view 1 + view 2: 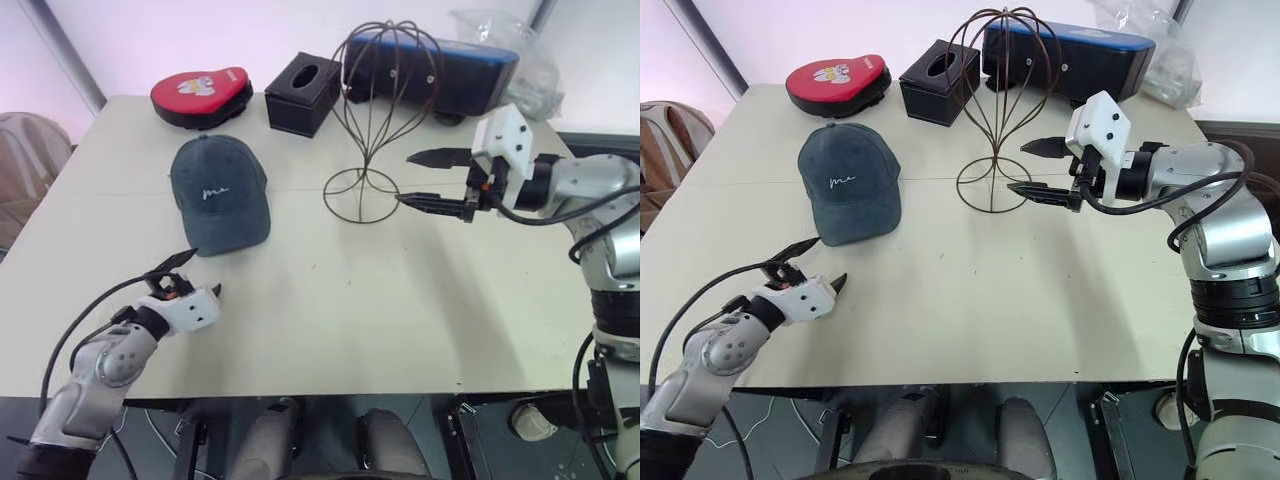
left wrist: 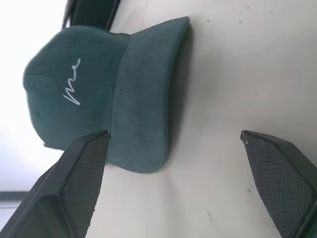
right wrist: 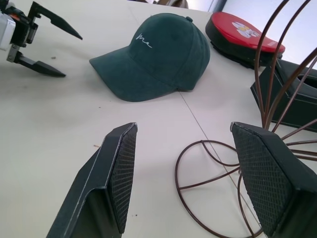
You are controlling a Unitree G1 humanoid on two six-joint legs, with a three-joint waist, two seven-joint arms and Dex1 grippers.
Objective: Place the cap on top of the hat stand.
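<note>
A: Where is the cap (image 1: 218,194) at this moment?

B: It lies flat on the bench (image 1: 340,310), crown up, with the brim toward the robot. It is near the hat stand (image 1: 378,120), on the robot's left side of it, and the two are apart. Nothing holds the cap.

A: And the hat stand?

B: It stands upright on its round ring base. The head-shaped cage is bare. Behind it, near the far edge of the bench, there is a black tissue box (image 1: 303,93), and farther to the left from the stand a flat red padded object (image 1: 201,95). A long dark blue case (image 1: 440,66) lies behind the stand.

A: What about the left gripper (image 1: 196,275)?

B: Its fingers are spread wide and hold nothing. It is low over the bench, on the near side of the cap, well away from the stand. In the left wrist view the brim sits just beyond the fingertips, not touching them.

A: The right gripper (image 1: 424,178)?

B: Partly open and also empty. It hangs above the bench just beside the stand, on the robot's right side of it, pointing at the stem, without touching the wire.
</note>
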